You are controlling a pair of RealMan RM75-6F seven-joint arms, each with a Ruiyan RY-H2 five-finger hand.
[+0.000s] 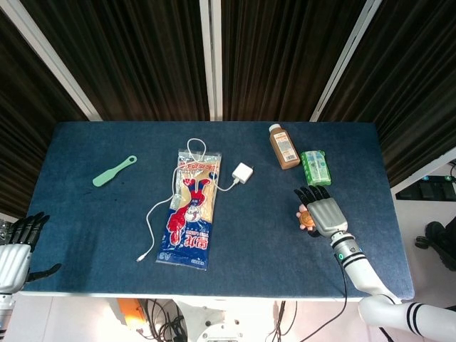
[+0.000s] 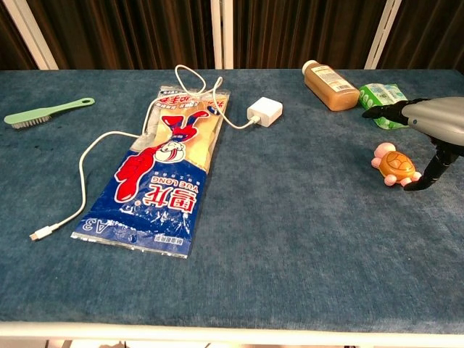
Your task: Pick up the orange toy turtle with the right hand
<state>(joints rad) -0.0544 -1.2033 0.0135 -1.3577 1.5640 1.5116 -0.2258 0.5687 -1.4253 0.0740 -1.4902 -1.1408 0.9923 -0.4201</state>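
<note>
The orange toy turtle (image 2: 394, 164) with pink feet lies on the blue table at the right, also peeking out at the left edge of my right hand in the head view as the turtle (image 1: 304, 217). My right hand (image 2: 426, 128) hovers over and just right of it, fingers spread apart, holding nothing; the thumb reaches down beside the turtle's right side. In the head view the right hand (image 1: 324, 212) covers only the toy's right edge. My left hand (image 1: 18, 248) hangs off the table's front-left corner, fingers apart and empty.
A green packet (image 2: 382, 94) and a brown bottle (image 2: 330, 85) lie just behind the turtle. A white charger (image 2: 264, 112) with its cable, a red-and-blue snack bag (image 2: 169, 170) and a green brush (image 2: 45, 114) spread across the middle and left.
</note>
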